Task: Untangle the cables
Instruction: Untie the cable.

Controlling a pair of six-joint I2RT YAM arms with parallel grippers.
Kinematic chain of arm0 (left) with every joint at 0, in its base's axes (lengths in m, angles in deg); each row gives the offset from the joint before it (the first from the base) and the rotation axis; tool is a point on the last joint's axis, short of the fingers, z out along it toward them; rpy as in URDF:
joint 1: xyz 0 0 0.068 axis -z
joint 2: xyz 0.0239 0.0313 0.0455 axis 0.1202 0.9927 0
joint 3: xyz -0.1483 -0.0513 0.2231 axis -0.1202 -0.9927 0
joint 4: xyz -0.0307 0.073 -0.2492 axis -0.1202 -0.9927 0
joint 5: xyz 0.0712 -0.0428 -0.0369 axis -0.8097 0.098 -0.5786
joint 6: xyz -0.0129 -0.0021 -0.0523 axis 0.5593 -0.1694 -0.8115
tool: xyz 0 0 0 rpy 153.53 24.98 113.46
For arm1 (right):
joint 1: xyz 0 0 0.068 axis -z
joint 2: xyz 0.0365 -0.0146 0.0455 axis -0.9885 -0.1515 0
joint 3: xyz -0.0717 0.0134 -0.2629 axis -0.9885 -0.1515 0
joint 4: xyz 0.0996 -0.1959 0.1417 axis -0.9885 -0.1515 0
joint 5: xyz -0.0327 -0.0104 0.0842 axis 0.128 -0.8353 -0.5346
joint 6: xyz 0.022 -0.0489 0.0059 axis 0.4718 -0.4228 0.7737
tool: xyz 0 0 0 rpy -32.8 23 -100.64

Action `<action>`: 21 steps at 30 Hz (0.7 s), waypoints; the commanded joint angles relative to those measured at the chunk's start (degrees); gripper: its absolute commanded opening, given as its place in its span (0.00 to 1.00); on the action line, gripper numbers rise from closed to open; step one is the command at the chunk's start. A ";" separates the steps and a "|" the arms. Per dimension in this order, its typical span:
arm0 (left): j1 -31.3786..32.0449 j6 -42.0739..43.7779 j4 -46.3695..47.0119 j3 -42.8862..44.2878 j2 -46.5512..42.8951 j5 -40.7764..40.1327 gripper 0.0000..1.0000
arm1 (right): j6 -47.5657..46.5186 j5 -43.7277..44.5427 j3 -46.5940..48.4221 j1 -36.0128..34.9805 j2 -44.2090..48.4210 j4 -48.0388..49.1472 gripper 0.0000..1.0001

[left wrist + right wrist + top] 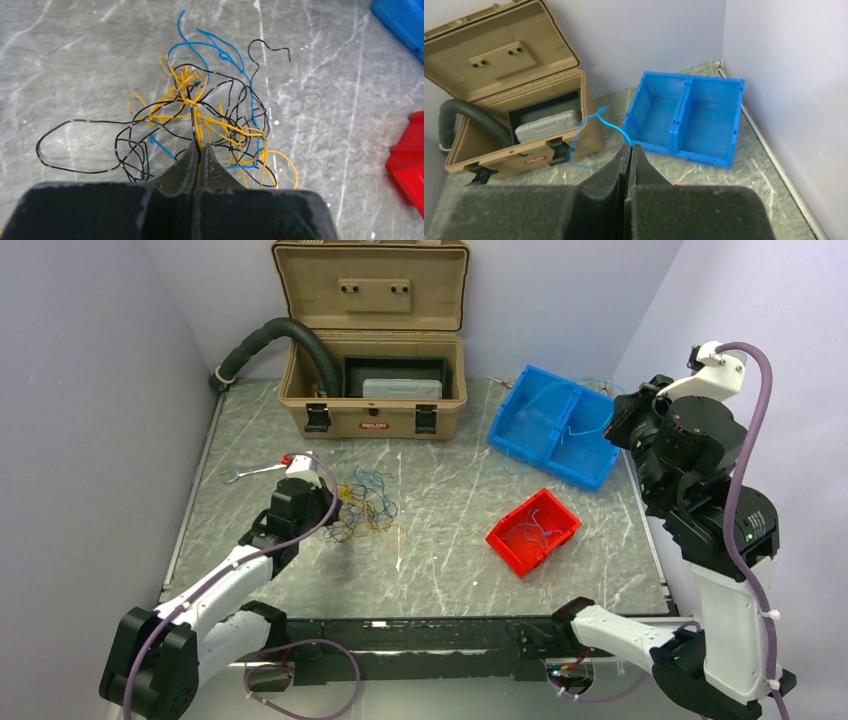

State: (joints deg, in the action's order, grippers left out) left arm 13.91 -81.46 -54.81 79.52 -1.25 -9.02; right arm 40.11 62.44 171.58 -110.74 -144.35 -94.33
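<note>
Cables (365, 502) are lying in one loose tangle on the left half of the surface (450, 570), in front of the tan case. You are looking at three colours there, blue, yellow-orange and black, with too many crossing loops to count the strands. One more blue cable (596, 116) is hanging apart from the tangle, off at the right.

You are working with two bins. One blue bin (548, 425) with two compartments is sitting at the back right. One red bin (533, 532) is sitting nearer you, holding a few thin strands too fine to count. One tan case (372, 340) is standing open at the back with one grey box (402, 388) inside. One black corrugated hose (270, 340) is curving into the case's left end. One wrench (250, 472) is lying near the surface's left edge.

Your left arm (230, 575) is stretching low and forward, wrist angled down at the tangle's near edge. Your left fingers (185, 167) are pressing fully together, pinching yellow-orange and black strands at their tips. Your right arm (700, 470) is standing tall, wrist raised beside the blue bin's right edge. Your right fingers (616, 175) are also pressing together, gripping the blue cable, which is trailing up and left from the tips in the air.
</note>
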 commanded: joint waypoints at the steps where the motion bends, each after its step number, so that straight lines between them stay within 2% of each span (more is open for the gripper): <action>1: 0.01 2.36 5.93 0.10 0.37 6.40 0.00 | -1.02 -3.52 0.80 0.00 0.64 0.45 0.00; 12: 0.14 3.17 8.34 -0.21 1.28 10.34 0.00 | 0.17 0.30 -1.18 -0.02 4.65 0.18 0.00; 21: 0.44 3.61 9.04 0.12 2.15 12.33 0.00 | 5.96 0.07 -15.59 0.09 12.71 1.44 0.00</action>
State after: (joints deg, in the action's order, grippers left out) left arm 14.05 -79.01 -48.93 79.36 0.43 1.04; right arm 42.93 61.54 161.53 -110.74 -133.97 -93.80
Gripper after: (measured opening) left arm 0.012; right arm 0.009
